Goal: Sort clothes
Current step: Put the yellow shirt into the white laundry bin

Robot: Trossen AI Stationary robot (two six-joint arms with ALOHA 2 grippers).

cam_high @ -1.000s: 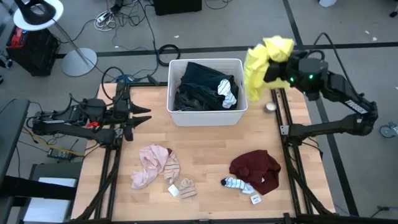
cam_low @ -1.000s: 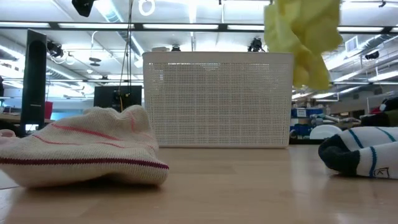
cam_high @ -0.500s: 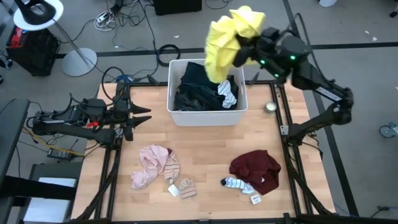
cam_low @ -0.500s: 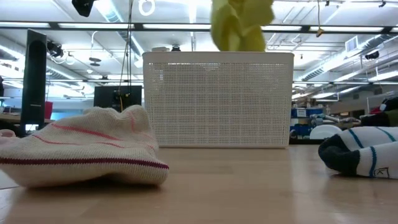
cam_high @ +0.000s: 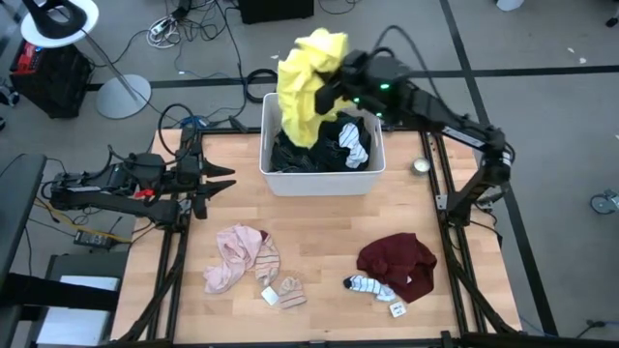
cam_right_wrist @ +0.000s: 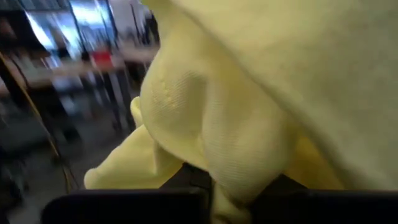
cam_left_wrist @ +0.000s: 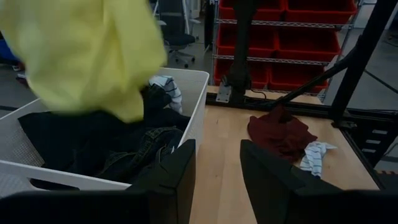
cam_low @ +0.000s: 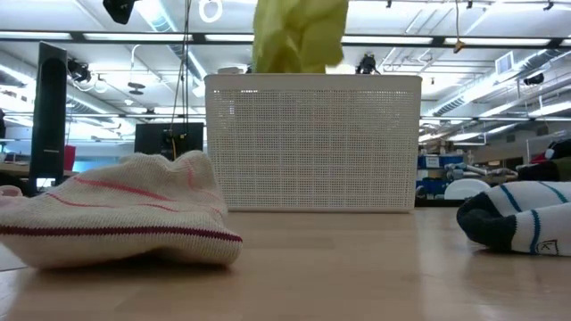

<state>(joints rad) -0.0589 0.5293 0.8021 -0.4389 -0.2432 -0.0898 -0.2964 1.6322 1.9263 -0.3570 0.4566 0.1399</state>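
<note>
A yellow garment (cam_high: 305,82) hangs bunched over the far left part of the white bin (cam_high: 322,181), and my right gripper (cam_high: 336,89) is shut on it. It also shows above the bin in the low view as the yellow garment (cam_low: 299,36). Dark garments (cam_high: 302,147) and a striped sock (cam_high: 355,145) lie in the bin. On the table lie a maroon garment (cam_high: 397,263), a striped sock (cam_high: 366,284), a pale pink garment (cam_high: 232,256) and small socks (cam_high: 282,290). My left gripper (cam_high: 224,179) waits open at the table's left. My right gripper holds the yellow garment at a bunched upper part (cam_right_wrist: 249,124), coming level from the table's right. The cloth covers the fingers, so the place of contact is hidden. The garment is lifted clear, piled over the gripper, and hangs slack below it above the bin.
Dark frame rails run along the table's left and right edges. A small round thing (cam_high: 420,165) lies right of the bin. Bare wood shows between the bin and the clothes near the front edge.
My right gripper has swept toward the table's left, from beyond the bin's far right corner to above its far left part, rolling as it went. The yellow garment went with it, still lifted clear and swinging.
</note>
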